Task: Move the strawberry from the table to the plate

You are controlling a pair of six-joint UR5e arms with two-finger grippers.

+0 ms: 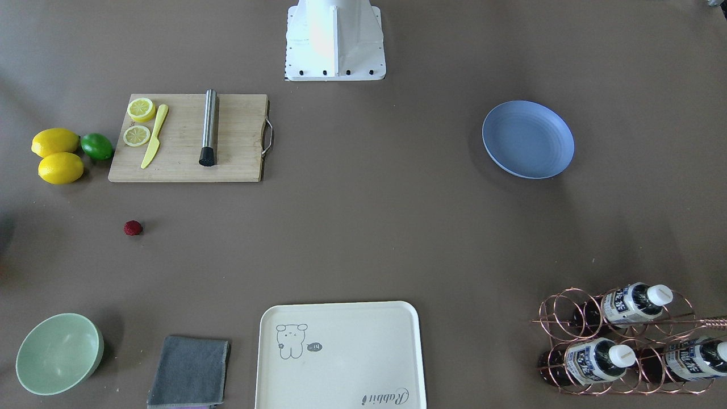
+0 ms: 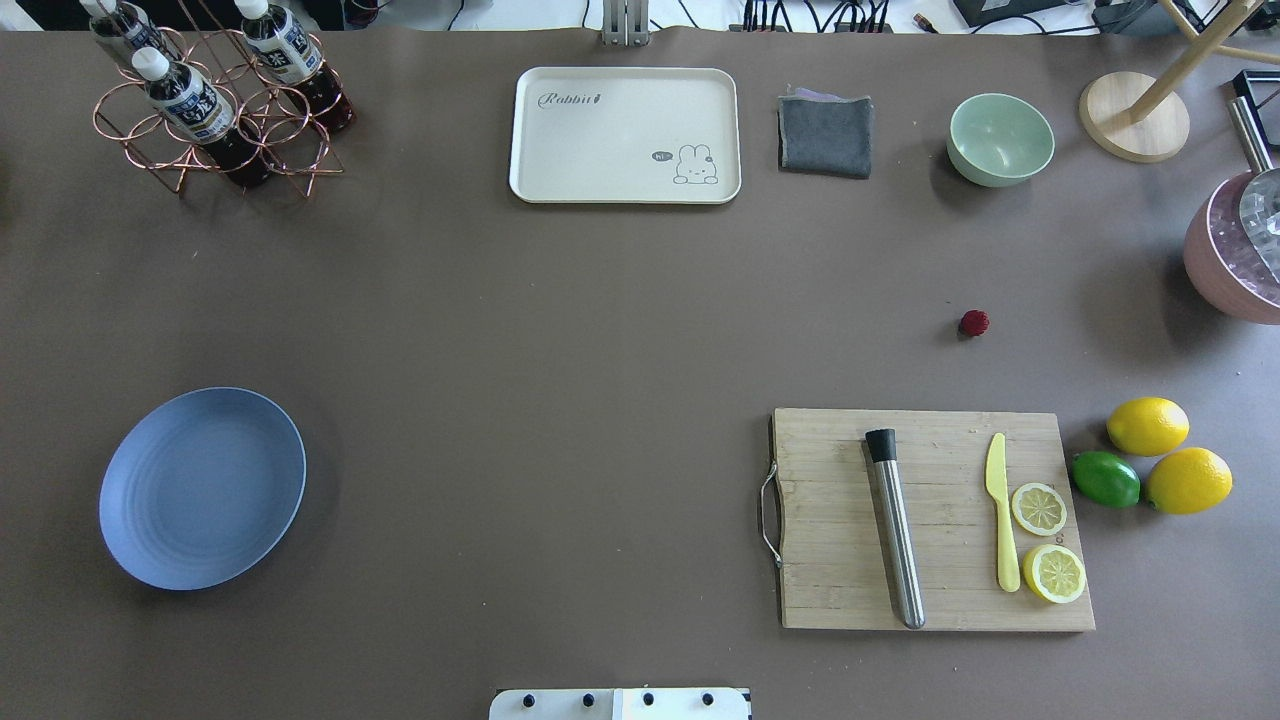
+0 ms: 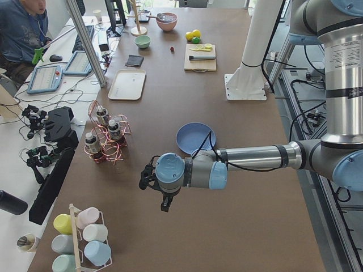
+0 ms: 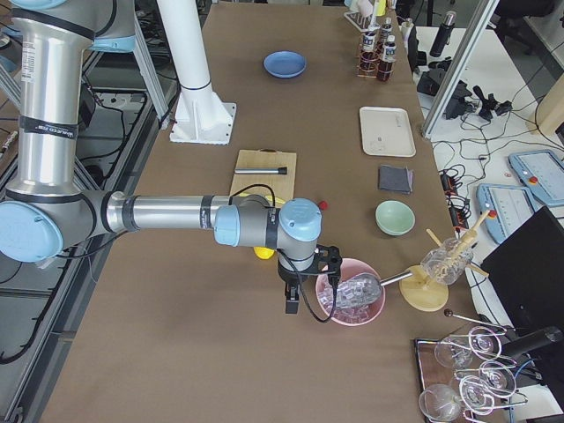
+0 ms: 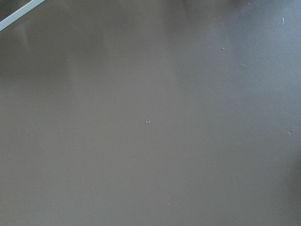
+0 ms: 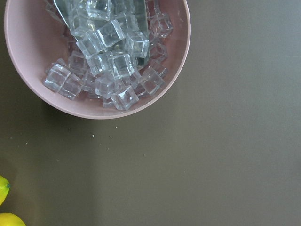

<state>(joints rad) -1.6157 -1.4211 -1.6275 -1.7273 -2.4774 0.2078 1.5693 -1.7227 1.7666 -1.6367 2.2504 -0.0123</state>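
Overhead exterior: the tiny dark-red bumpy strawberry [image 2: 974,322] sits alone on the matte grey-brown table [image 2: 600,350]. The wooden cutting board [image 2: 830,570] is its nearest neighbour, and the round blue-grey plate [image 2: 202,488] lies well apart across open tabletop. I cannot tell how far the left gripper [image 3: 164,203] or the right gripper [image 4: 291,304] is open.

Both arms sit out over opposite ends of the table [image 3: 244,226], in mirrored poses. Left arm [image 3: 255,156]: upper link upright, forearm level over the table, wrist bent so the left pincer [image 3: 165,204] points down, hanging above the table and holding nothing. Right arm [image 4: 167,213]: same layout, right pincer [image 4: 292,304] pointing down, above the table. Can't tell jaw state for either pincer from the side views, and neither wrist view shows any fingers.
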